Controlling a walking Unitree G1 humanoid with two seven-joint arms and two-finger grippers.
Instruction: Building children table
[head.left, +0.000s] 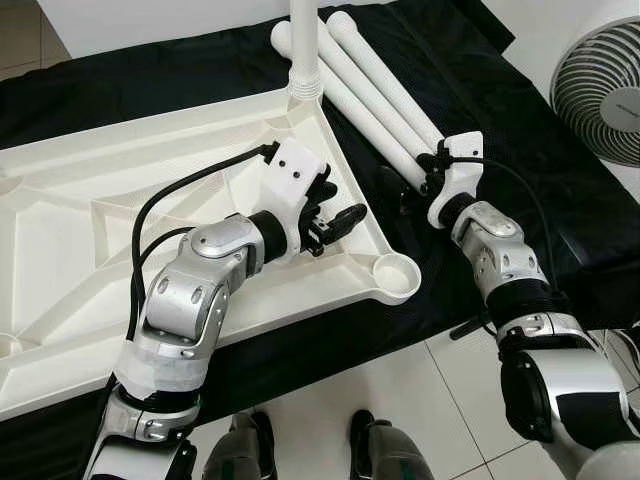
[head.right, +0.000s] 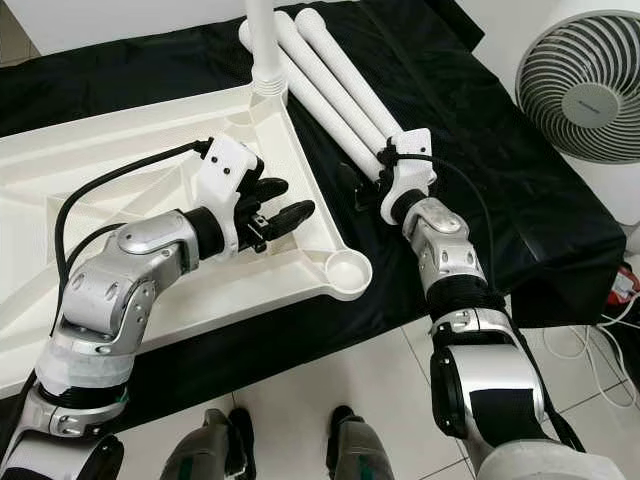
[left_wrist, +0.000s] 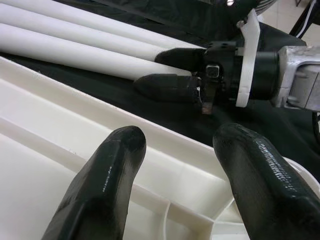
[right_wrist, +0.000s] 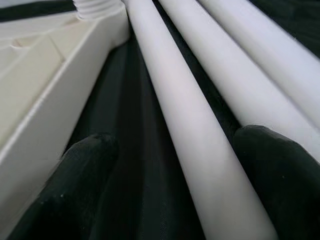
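Beside upturned tabletop (head.left: 120, 180), right gripper (right_wrist: 165, 185) straddled nearest loose leg (right_wrist: 185, 125), jaws released — picking stage; next, clench, lift toward corner socket (head.left: 397, 275). Left gripper (head.left: 335, 215) jaws released — idle over tabletop.

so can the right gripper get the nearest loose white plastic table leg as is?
Probably yes: the right gripper is open, its black fingers straddling the near end of the nearest white plastic table leg on the black cloth, with nothing between.

— What's the floor like?
— Pale glossy tiles (head.left: 400, 380), with a black cloth (head.right: 500, 170) spread across the table.
— Anything at two o'clock?
— A white fan (head.right: 580, 90); loose cables (head.right: 610, 330) lie at four o'clock.
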